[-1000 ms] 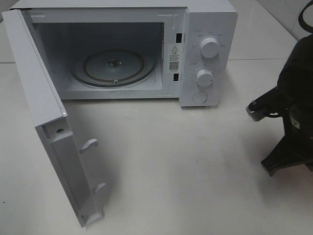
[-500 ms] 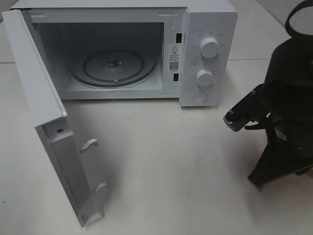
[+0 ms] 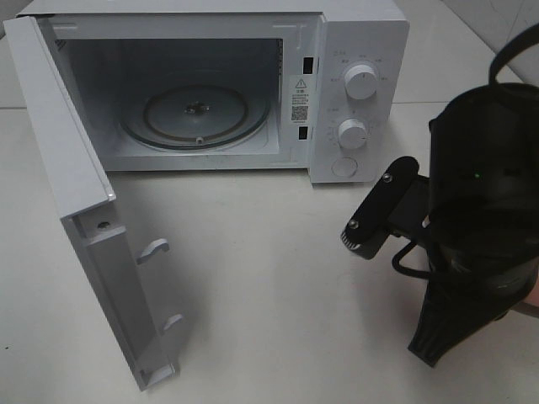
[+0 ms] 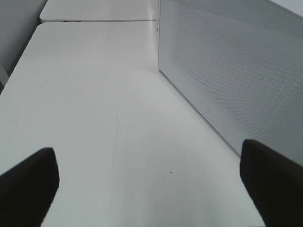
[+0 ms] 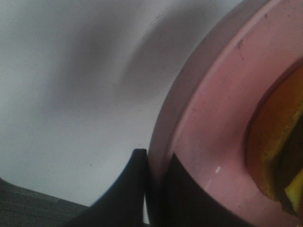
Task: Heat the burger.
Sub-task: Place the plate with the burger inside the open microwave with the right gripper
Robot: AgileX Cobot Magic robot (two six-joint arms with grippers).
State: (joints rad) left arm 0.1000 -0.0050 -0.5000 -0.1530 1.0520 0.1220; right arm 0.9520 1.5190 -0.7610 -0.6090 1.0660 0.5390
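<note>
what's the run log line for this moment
right gripper: shut on pink plate rim, burger on plate | left gripper: open over table | microwave: door open, turntable bare

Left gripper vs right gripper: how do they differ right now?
The left gripper stands wide open; the right gripper is shut on the rim of the pink plate. The left gripper holds nothing, above the table; the right gripper's plate bears the burger. Both have dark fingers.
</note>
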